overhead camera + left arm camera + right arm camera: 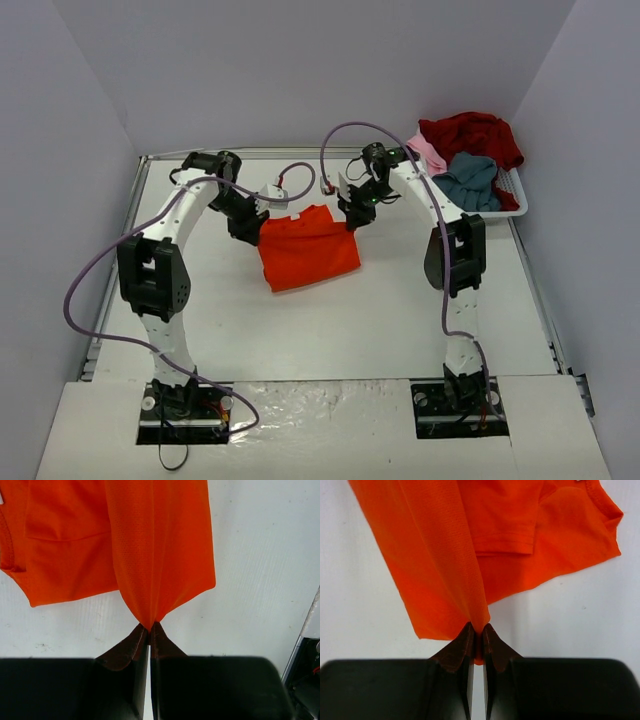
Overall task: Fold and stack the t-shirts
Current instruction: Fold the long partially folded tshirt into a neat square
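Now, t-shirt [308, 250] in both grippers [149, 627] [479, 629]

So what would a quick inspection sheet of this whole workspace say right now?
Surface: white table, flat, lightly scuffed.
Job's things: orange-red t-shirt mid-table, doubled over in layers; dark red shirt, grey-blue shirt and pink shirt heaped in the white basket at the far right corner.
Clutter: nothing seen.
Jaws: left jaws shut on the orange-red t-shirt's far left corner; right jaws shut on its far right corner.
Cables: left purple cable and right purple cable loop loosely off the arms.
Surroundings: plain pale walls on three sides.
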You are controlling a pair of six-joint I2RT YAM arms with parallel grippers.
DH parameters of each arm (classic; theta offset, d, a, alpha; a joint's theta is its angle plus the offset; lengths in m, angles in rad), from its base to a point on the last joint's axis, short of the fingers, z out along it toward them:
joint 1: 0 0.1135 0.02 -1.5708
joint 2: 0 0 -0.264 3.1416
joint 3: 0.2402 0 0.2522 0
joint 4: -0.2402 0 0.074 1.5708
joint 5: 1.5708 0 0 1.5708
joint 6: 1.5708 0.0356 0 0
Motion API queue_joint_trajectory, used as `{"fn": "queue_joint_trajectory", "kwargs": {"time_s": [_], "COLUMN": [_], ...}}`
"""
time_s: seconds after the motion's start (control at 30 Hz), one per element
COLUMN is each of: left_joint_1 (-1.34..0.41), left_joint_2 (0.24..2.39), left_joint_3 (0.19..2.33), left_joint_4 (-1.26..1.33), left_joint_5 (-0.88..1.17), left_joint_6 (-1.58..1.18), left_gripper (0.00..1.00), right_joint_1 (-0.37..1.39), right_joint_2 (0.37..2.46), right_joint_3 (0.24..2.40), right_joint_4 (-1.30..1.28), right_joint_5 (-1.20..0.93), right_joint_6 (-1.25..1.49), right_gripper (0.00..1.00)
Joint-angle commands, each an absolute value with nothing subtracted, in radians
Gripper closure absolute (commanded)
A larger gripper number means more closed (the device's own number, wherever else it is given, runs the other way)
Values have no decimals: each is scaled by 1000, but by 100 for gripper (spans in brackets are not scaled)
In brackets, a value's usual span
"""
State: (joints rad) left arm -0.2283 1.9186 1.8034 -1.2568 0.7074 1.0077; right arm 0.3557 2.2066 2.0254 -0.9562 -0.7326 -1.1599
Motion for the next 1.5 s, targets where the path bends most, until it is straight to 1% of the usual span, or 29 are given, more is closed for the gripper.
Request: {"fn": "queue_joint_trajectory", "kwargs": {"time_s": [0.0,0.13,0.27,0.43,0.53,0.73,1.0,1.17,1.4,1.43,1.47], "left_joint_1": [-207,-192,-180,-163,-153,-138,-138,-133,-130,-129,-129], "left_joint_2": [1946,1997,2040,2062,2054,2013,1973,1921,1927,1933,1936], "left_joint_3": [1862,1887,1899,1838,1790,1735,1700,1664,1629,1618,1614], "left_joint_4": [-1289,-1282,-1278,-1227,-1146,-1022,-971,-873,-828,-828,-830], "left_joint_5": [723,723,709,673,663,675,693,675,620,611,588], "left_joint_6": [1026,1031,1029,1008,976,907,853,786,778,781,793], "left_gripper": [98,98,98,98,98,98,98,98,98,98,98], "right_joint_1": [336,334,336,339,341,341,339,339,353,359,364], "right_joint_2": [2281,2377,2474,2506,2513,2499,2474,2462,2540,2572,2588], "right_joint_3": [2130,2274,2370,2378,2378,2381,2402,2410,2488,2503,2538], "right_joint_4": [-1002,-1000,-983,-936,-917,-861,-785,-730,-634,-621,-602], "right_joint_5": [-788,-810,-857,-905,-922,-949,-994,-988,-1023,-1026,-1026], "right_joint_6": [-1158,-1158,-1149,-1132,-1124,-1077,-1009,-974,-891,-879,-859], "right_gripper": [100,100,100,100,100,100,100,100,100,98,80]}}
